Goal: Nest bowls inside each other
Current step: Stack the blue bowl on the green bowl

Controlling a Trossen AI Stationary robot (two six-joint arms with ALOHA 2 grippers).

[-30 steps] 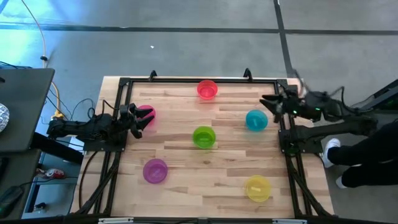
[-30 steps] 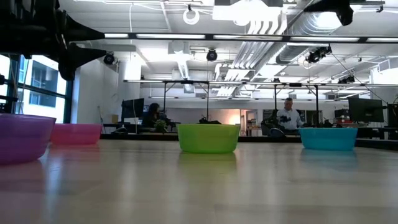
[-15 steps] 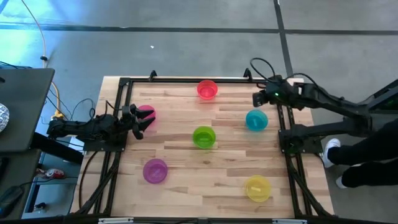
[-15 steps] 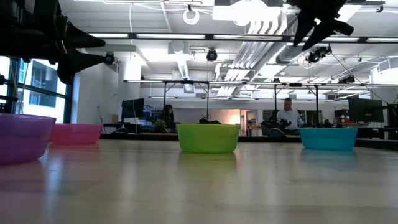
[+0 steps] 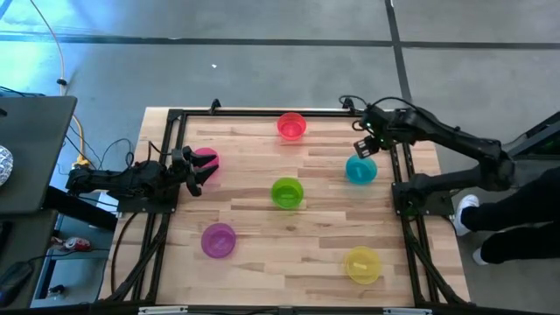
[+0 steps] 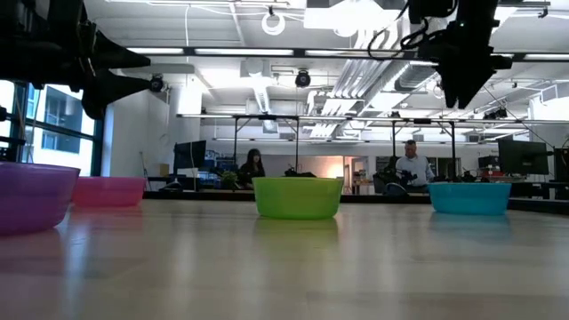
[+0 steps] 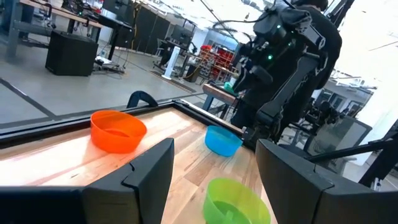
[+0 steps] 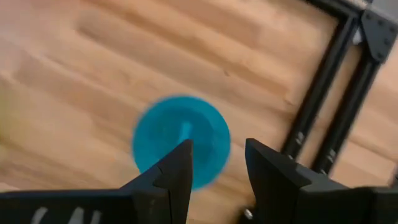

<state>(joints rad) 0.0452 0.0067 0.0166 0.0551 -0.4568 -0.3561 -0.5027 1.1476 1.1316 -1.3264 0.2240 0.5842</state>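
Six small bowls stand apart on their bases on the wooden table: red [image 5: 291,125] at the far edge, pink [image 5: 206,158] at the left, blue [image 5: 360,170] at the right, green [image 5: 287,192] in the middle, purple [image 5: 218,240] and yellow [image 5: 362,264] nearer. My right gripper [image 5: 364,146] hangs open above the blue bowl [image 8: 180,140], pointing down, just to its far side. My left gripper [image 5: 196,172] waits open in the air beside the pink bowl [image 6: 108,190], pointing level toward the table's right.
A black frame [image 5: 400,175] runs along the table's left, right and far edges. Bare wood lies between the bowls. Beyond the right edge a person's dark legs and white shoe [image 5: 466,210] show. People stand far off in the room behind the table.
My right arm has come down lower over the table and has tipped its gripper down until it points at the blue bowl. No bowl has moved.
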